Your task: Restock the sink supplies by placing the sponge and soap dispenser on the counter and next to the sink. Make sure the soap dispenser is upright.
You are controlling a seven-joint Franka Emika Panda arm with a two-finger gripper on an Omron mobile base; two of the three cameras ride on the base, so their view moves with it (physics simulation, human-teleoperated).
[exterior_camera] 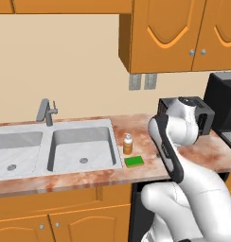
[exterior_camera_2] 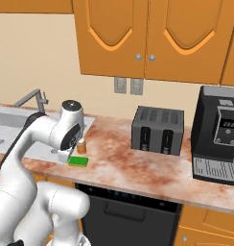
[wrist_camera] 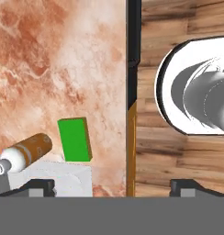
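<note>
Gripper stood wide open, empty, fingertips far apart above counter edge. Sponge lay flat on counter at 3 o'clock of sink. Soap dispenser stood upright just behind sponge, at its 11 o'clock.

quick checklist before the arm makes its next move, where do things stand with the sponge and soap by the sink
1. Sponge on the counter: ok, it lies flat near the front edge.
2. Sponge next to the sink: ok, just off the right basin's rim.
3. Soap dispenser on the counter beside the sink: ok, right behind the sponge.
4. Soap dispenser upright: ok, pump top up in the left base view.
5. Gripper empty: ok, fingertips stand wide apart with nothing between them.
6. Gripper clear of both items: ok in the hand view, which looks down on them from above.
</note>
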